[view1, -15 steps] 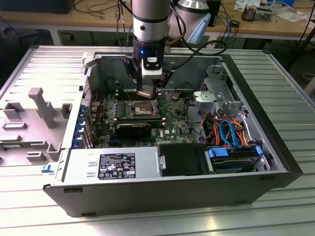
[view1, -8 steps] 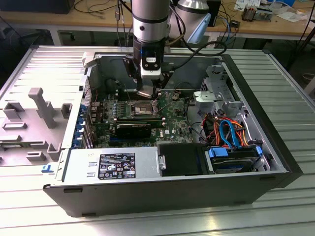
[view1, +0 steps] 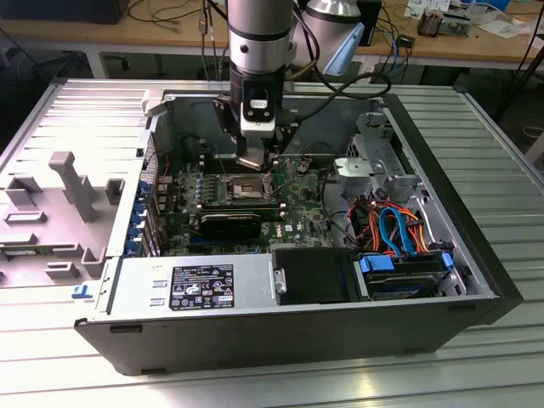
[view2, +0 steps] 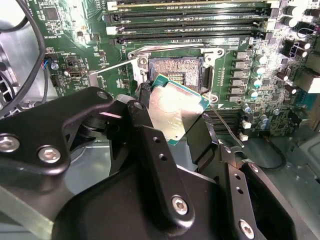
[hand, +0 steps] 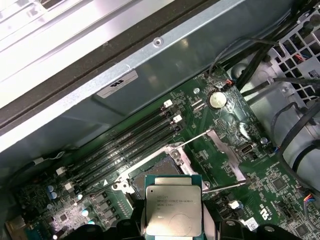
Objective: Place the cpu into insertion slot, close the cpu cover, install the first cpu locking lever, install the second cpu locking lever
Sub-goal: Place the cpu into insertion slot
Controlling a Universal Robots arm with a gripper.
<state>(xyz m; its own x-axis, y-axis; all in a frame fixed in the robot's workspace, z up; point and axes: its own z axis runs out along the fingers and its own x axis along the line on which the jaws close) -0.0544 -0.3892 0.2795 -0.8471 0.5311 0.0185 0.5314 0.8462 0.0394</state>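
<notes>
The end effector (view2: 173, 119) is clamped on the cpu (view2: 172, 102), its fingers (view2: 200, 137) pressing two opposite edges of the chip. The cpu hangs just above the open socket (view2: 175, 67) on the motherboard (view2: 75, 50), not yet seated. The computer case (view1: 255, 331) lies open on the bench (view1: 501, 365).
</notes>
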